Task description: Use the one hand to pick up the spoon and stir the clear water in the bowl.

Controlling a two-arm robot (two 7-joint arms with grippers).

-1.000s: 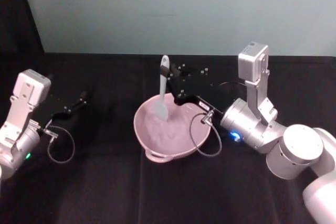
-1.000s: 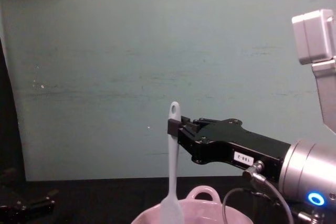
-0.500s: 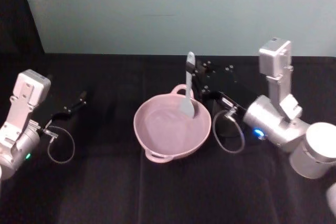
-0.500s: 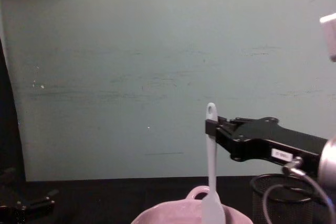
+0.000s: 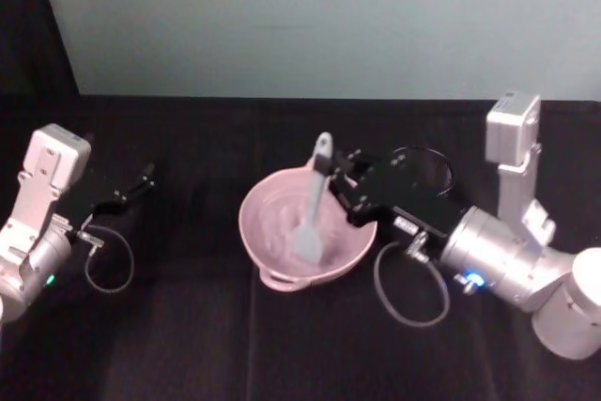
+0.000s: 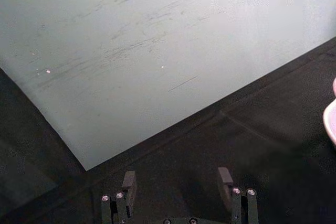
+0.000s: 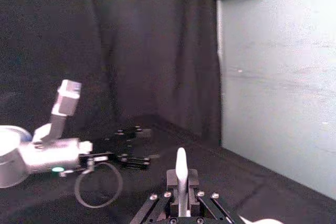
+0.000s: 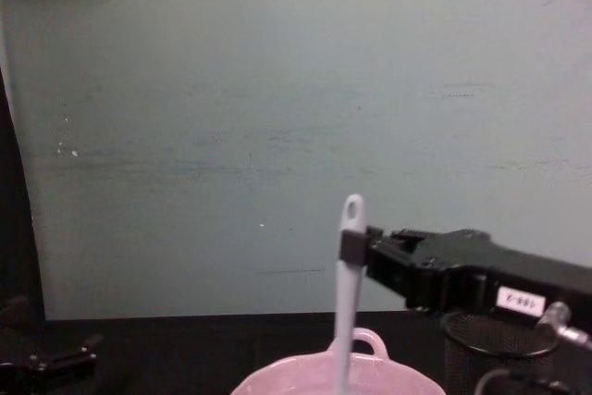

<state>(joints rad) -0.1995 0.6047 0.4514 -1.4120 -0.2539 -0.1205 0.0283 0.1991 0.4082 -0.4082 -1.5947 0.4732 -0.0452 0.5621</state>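
Note:
The pale pink bowl (image 5: pixel 272 274) sits mid-table on the black cloth, its loop handle (image 8: pixel 370 339) at the back rim. Clear water (image 5: pixel 277 224) ripples faintly inside. The white spoon (image 5: pixel 313 202) leans in the bowl with its scoop down in the water, handle end (image 8: pixel 352 205) up. My right gripper (image 5: pixel 338 178) reaches in from the right and is shut on the spoon's handle (image 7: pixel 180 174) just below the hole. My left gripper (image 6: pixel 177 182) rests parked at the far left (image 5: pixel 131 185), open and holding nothing.
A black wire-mesh cup (image 8: pixel 499 344) stands right of the bowl, behind my right gripper's body. Cable loops hang by both wrists (image 5: pixel 408 284). A pale green wall (image 8: pixel 277 117) closes the back of the table.
My right gripper has swept the spoon around the bowl: from the left side, to the back right, then to the near middle. The left arm has stayed still.

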